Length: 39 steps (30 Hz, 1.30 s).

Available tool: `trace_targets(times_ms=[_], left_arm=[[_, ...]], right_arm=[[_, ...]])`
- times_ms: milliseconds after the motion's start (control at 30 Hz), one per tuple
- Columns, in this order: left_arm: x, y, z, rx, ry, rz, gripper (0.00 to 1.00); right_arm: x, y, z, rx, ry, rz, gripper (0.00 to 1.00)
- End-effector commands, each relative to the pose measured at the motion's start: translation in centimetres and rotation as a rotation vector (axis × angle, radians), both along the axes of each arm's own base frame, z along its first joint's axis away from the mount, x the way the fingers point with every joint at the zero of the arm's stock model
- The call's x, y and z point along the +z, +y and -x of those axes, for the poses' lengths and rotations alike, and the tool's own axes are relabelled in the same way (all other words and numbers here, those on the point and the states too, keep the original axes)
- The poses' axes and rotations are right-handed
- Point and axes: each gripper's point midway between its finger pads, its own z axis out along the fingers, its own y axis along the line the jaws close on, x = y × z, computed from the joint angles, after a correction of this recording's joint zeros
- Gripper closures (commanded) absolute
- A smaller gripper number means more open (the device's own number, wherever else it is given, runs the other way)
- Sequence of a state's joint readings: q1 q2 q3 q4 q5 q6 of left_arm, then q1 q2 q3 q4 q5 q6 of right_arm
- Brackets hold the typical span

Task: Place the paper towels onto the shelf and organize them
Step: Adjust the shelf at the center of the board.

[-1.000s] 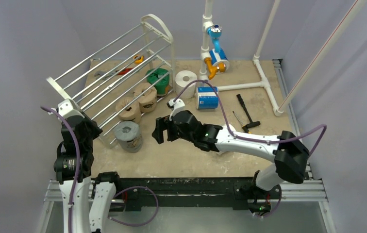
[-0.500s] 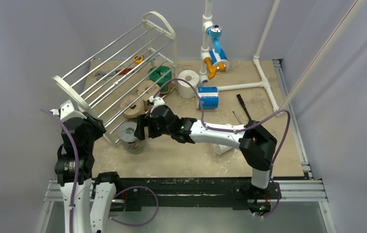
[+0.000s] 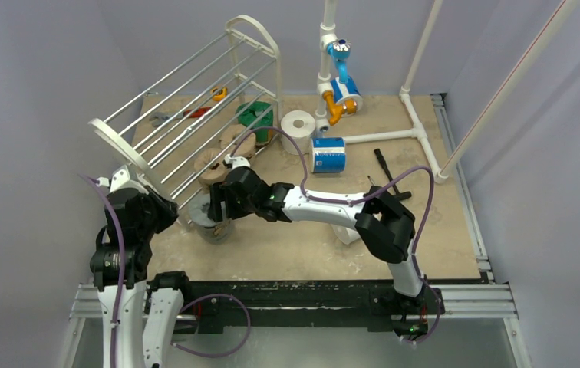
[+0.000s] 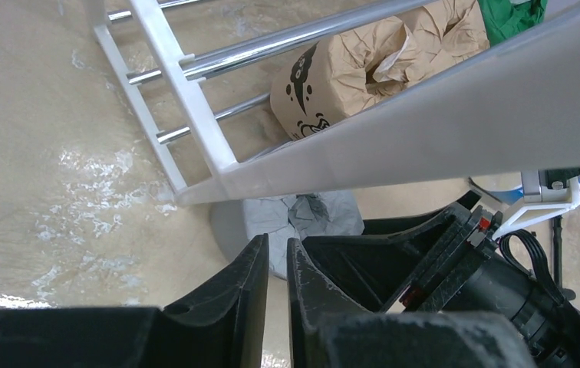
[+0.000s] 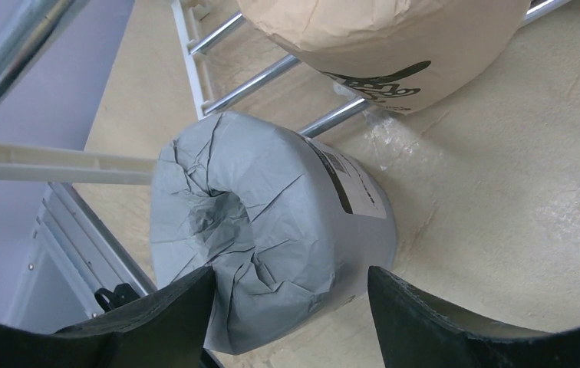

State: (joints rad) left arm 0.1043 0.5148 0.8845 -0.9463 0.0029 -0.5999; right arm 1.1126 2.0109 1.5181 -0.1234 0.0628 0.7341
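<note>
Leftward, right arm [image 3: 325, 208] reaching with elbow bent, right gripper [image 5: 288, 307] wide over one edge of grey roll [image 5: 271, 222]; left gripper [image 4: 278, 270] closed

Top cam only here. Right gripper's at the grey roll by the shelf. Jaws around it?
Observer: No. The right wrist view shows the right gripper open, one finger over the end face of the grey roll, the other by its outer side.
Operator: Which way is the roll facing?
Observer: Its crumpled, tucked-in end faces the wrist camera; a barcode label is on its side.
Operator: Left holding anything?
Observer: The left gripper is shut, nothing seen between its fingers; a white bar of the shelf crosses just beyond.
</note>
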Motion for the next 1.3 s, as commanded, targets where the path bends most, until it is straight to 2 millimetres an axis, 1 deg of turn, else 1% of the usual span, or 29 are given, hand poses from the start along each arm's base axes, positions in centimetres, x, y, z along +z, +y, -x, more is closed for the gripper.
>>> trace_targets(times_ms=[0,100,200,267,300,400,500,633,767,833,867,1033,1067,1133,1200,1267], left_arm=[[0.4,-0.7,0.2,-0.020,-0.011,0.030,0.84],[1.0,-0.7,0.5,-0.021,-0.022,0.026,0.78],[1.7,-0.7,0.8,-0.022,-0.033,0.025,0.75],[2.1,-0.8,1.1,-0.025,-0.042,0.026,0.75],[2.3,-0.9,1.3,-0.026,-0.047,0.026,0.75],[2.8,-1.2,1.7,-0.041,-0.062,0.030,0.73],[3.0,-1.3,2.2,-0.052,-0.069,0.026,0.70],[3.6,-0.9,2.9,-0.039,-0.082,-0.007,0.67],[4.3,-0.6,3.3,-0.034,-0.097,-0.028,0.67],[4.6,-0.7,3.4,-0.036,-0.105,-0.028,0.67],[4.6,-0.7,3.5,-0.038,-0.108,-0.026,0.67],[4.8,-0.8,3.8,-0.030,-0.119,-0.014,0.67],[4.8,-0.4,3.9,-0.007,-0.123,-0.020,0.67],[5.0,-0.3,4.0,0.005,-0.133,-0.018,0.67],[5.2,-0.3,4.1,0.006,-0.143,-0.020,0.67],[5.4,0.0,4.2,0.020,-0.153,-0.028,0.68]], right_arm=[[0.8,-0.5,-0.5,-0.025,-0.026,0.031,0.31],[0.9,-0.5,-0.2,-0.007,-0.018,0.029,0.39],[1.0,-0.5,0.2,0.009,-0.008,0.022,0.52],[1.0,-0.6,0.3,0.012,-0.006,0.023,0.55],[1.0,-0.6,0.3,0.012,-0.007,0.023,0.52],[1.5,-0.8,0.2,0.003,-0.010,0.020,0.36],[2.5,-1.0,0.2,-0.004,-0.019,0.005,0.28],[3.8,-1.4,-0.4,-0.018,-0.025,-0.014,0.26],[4.2,-1.8,-1.6,-0.035,-0.022,-0.024,0.26],[4.1,-1.7,-1.8,-0.031,-0.023,-0.024,0.27],[4.2,-1.5,-1.9,-0.028,-0.025,-0.026,0.27],[3.3,-0.6,-1.7,0.002,-0.003,-0.017,0.29],[3.2,-0.4,-1.6,0.009,0.005,-0.019,0.30],[3.1,-0.3,-1.5,0.013,0.012,-0.023,0.31],[3.4,-0.3,-1.5,0.007,0.006,-0.036,0.31],[4.3,-0.5,-1.6,-0.001,-0.008,-0.062,0.30]])
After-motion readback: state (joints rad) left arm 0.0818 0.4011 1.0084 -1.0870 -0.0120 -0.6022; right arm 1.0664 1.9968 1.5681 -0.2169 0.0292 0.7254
